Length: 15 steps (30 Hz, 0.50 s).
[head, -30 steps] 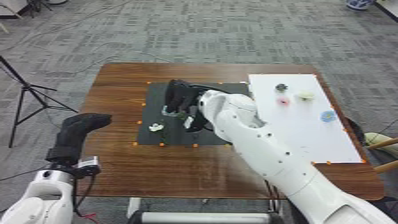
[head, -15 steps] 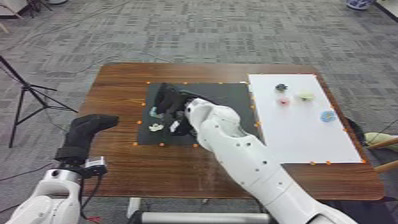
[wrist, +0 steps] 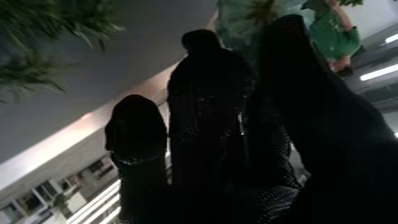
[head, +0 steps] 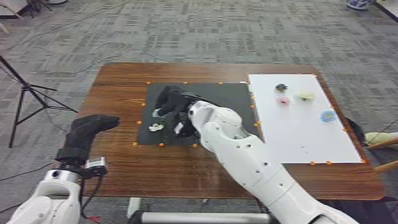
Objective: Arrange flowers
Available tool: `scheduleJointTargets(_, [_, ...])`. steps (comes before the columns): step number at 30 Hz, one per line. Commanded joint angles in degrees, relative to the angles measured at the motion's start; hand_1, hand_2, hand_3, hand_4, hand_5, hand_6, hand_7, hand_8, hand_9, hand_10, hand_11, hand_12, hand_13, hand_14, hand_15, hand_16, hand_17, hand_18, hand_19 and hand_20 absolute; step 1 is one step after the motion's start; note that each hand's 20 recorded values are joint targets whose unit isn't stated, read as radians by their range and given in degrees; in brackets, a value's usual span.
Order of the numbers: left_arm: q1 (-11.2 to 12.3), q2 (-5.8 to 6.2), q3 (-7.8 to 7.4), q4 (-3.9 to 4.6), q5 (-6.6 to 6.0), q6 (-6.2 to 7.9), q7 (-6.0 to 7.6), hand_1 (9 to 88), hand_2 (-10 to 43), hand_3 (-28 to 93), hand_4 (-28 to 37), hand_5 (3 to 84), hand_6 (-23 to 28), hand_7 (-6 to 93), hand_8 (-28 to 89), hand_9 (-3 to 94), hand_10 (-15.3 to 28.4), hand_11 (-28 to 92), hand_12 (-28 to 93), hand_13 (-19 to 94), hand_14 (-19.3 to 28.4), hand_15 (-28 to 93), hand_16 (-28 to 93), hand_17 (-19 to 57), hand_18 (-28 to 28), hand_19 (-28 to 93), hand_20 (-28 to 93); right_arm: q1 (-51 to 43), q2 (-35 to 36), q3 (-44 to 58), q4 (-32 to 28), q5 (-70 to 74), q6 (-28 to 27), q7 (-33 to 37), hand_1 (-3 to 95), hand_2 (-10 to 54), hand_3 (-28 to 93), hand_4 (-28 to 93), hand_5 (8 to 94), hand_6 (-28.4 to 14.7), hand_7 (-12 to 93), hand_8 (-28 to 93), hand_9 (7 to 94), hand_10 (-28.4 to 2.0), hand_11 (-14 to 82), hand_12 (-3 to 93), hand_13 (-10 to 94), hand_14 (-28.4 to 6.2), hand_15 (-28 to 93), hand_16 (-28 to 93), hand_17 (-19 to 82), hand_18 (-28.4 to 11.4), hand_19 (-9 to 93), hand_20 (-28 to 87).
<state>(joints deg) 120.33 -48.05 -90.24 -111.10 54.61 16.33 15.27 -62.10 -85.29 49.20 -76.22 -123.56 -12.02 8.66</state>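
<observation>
The head view has a white flower on the dark mat, near its left edge. Just beyond it is a pale blue-green flower, at the right hand. In the right wrist view its petals look soft and thin, spreading around a brownish centre beside the fingertips. The fingers are partly curled, with narrow gaps between some; whether they pinch the stem I cannot tell. The right arm slants in across the surface, its hand above the mat.

On the white board are a small dark flower, a pink one, a cream one and a light blue one. The left hand is left of the mat, well apart from the flowers; I cannot tell whether it is spread or closed.
</observation>
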Motion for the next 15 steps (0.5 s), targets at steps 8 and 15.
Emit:
scheduleJointTargets(8, [1.6,-0.7,-1.55,-0.91,0.45,-1.65,-0.59,23.7,-4.7,75,-28.3,59.7,0.3,31.3,-12,55.4,13.1,30,14,44,15.7,26,2,3.0,15.0,18,23,2.4,4.6,3.2,-6.6,6.9,-10.2,3.4,40.3,-9.5,67,-16,49.7,3.8,13,-11,58.8,-16.6,7.1,12.1,87,-4.6,45,34,53,-15.7,93,46])
scheduleJointTargets(15, [1.8,-0.55,-1.77,-1.11,0.31,-1.67,-0.86,24.0,-4.6,74,-28.1,59.7,-0.3,29.6,-12,55.2,13.1,27,14,44,16.0,26,2,2.6,15.1,18,23,3.1,5.1,5.2,-9.0,10.1,-18.7,4.9,36.0,-9.5,64,-15,44.7,3.4,10,-9,55.3,-19.1,6.4,10.0,87,-5.5,42,33,53,-16.1,92,44])
